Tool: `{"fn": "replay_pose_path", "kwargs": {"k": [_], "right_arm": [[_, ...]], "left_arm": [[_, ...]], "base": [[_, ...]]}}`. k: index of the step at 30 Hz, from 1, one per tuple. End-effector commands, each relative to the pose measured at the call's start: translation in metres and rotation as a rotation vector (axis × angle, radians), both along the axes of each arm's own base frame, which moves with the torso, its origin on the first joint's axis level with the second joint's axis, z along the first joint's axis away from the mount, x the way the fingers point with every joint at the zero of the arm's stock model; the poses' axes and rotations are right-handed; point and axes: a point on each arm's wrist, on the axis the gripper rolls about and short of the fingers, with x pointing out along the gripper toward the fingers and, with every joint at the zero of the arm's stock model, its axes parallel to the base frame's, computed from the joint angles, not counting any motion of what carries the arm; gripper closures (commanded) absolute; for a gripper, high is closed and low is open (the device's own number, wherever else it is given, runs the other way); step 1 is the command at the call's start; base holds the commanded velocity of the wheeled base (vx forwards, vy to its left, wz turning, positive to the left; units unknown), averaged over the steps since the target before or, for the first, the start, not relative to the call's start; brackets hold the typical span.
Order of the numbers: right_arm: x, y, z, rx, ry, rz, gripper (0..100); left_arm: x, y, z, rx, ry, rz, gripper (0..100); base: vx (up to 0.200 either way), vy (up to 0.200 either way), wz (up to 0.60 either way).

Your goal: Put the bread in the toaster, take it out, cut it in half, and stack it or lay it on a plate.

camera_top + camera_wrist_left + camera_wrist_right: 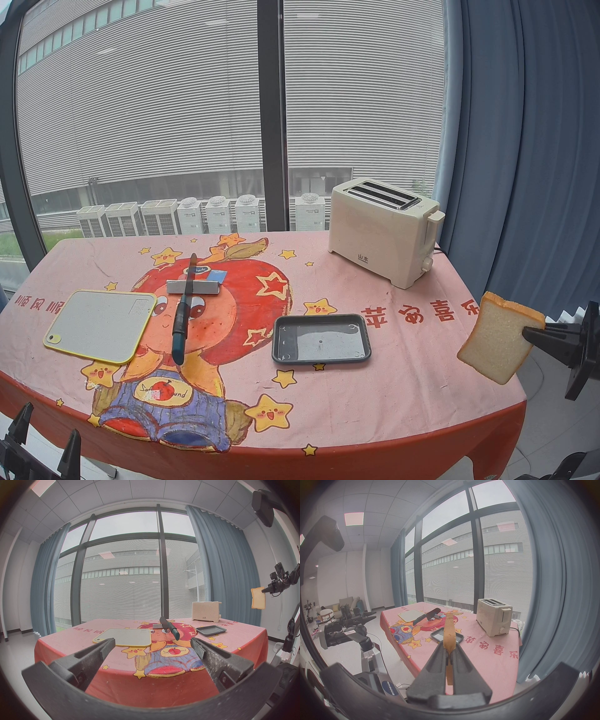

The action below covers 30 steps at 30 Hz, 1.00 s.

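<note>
A slice of bread (498,338) hangs in the air off the table's right edge, pinched at its crust by my right gripper (539,332), which is shut on it. From the right wrist the bread (449,633) appears edge-on between the fingers (431,667). The cream toaster (382,230) stands at the table's back right with both slots free. A dark tray (321,338) lies in the middle front. A knife (182,309) rests on a small holder left of centre, beside the cutting board (100,325). My left gripper (153,656) stands open, low before the table's front left edge.
A pink printed cloth (400,387) covers the table (350,459). Blue curtains (531,144) hang at the right, close behind the toaster, and a large window runs behind the table. Bare cloth lies between tray and toaster.
</note>
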Motion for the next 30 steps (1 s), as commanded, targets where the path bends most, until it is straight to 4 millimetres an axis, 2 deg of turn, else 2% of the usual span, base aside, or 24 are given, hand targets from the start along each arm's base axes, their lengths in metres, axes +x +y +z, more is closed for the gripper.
{"fn": "replay_pose_path", "kwargs": {"k": [1, 14, 30], "right_arm": [[0.0005, 0.0006, -0.0015, -0.003, 0.007, 0.004, 100], [-0.0010, 0.0002, -0.0011, -0.003, -0.001, 0.006, 100], [-0.0047, -0.0011, 0.0014, 0.006, -0.020, 0.008, 100]], "left_arm": [[0.0007, 0.0000, -0.0046, 0.000, 0.009, 0.000, 0], [0.0007, 0.0000, -0.0046, 0.000, 0.009, 0.000, 0], [0.0007, 0.0000, -0.0046, 0.000, 0.009, 0.000, 0]], "base": [[0.000, 0.000, 0.00], [0.000, 0.000, 0.00], [0.000, 0.200, 0.00]]}}
